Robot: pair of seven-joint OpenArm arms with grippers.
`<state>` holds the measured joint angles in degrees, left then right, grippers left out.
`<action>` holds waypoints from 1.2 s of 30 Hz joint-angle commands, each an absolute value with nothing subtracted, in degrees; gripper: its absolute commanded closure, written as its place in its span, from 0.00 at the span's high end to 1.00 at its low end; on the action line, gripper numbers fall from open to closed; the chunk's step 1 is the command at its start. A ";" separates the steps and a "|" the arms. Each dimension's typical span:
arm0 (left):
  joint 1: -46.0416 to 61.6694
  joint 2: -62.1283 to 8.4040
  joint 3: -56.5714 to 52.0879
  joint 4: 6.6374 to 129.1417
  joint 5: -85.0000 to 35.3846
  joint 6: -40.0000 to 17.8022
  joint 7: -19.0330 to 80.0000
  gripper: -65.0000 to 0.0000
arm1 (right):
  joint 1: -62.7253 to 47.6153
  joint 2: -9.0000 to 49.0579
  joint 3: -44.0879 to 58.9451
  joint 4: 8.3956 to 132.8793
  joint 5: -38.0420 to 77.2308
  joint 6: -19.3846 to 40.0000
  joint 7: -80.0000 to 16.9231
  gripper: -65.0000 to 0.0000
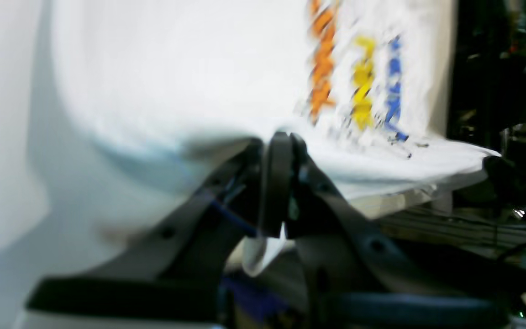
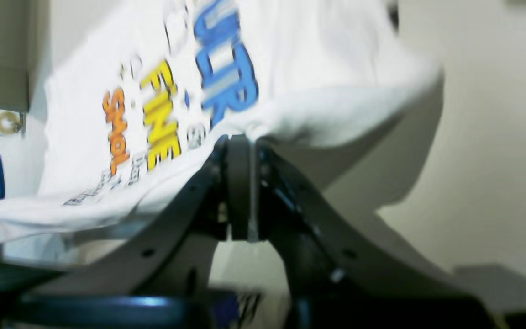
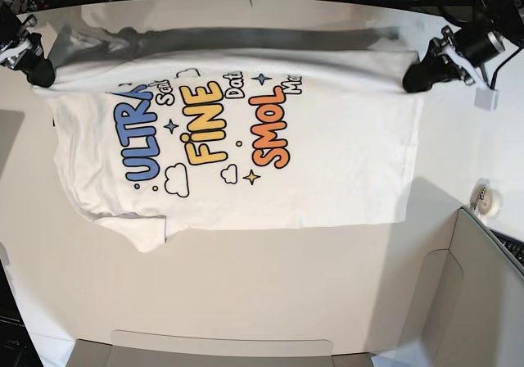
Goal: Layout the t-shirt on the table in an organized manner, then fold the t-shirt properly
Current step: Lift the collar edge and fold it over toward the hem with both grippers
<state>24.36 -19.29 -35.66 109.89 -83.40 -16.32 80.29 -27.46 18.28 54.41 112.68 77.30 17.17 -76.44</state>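
Observation:
The white t-shirt (image 3: 327, 154) lies print-up on the table (image 3: 270, 285), sideways, with blue, yellow and orange lettering across it. Its far edge is raised off the tabletop and throws a grey shadow behind it. My left gripper (image 3: 413, 76) is shut on the far right corner of the t-shirt (image 1: 199, 82); the left wrist view shows its jaws (image 1: 286, 137) pinched on the cloth edge. My right gripper (image 3: 41, 72) is shut on the far left corner. In the right wrist view its jaws (image 2: 242, 139) clamp the t-shirt (image 2: 318, 68) just below the blue letters. A sleeve is bunched at the near left.
A grey-white box panel (image 3: 483, 301) fills the near right corner, with a flap (image 3: 221, 352) along the near edge. A tape roll (image 3: 490, 199) sits at the right edge of the table. Dark cables run behind the far edge.

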 commanded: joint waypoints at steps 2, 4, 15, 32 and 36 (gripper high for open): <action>21.23 -20.00 -34.86 110.64 -84.79 -16.13 80.00 0.00 | -24.40 17.63 54.81 113.27 76.00 17.27 -75.91 0.01; 17.98 -20.00 -33.19 109.67 -84.79 -16.13 80.00 0.00 | -20.18 16.13 53.93 113.19 73.19 17.27 -76.09 0.01; 1.63 -20.09 -23.08 89.27 -82.51 -15.96 80.00 0.00 | -0.75 13.23 41.71 100.97 54.37 17.27 -75.91 0.01; -4.26 -20.09 -22.55 80.66 -68.00 -16.04 80.00 0.00 | 8.66 11.38 41.27 86.90 37.76 17.27 -73.71 0.02; -2.59 -20.18 -22.29 80.66 -66.59 -16.04 80.00 0.01 | 8.57 11.12 39.96 86.55 37.58 17.27 -73.01 0.02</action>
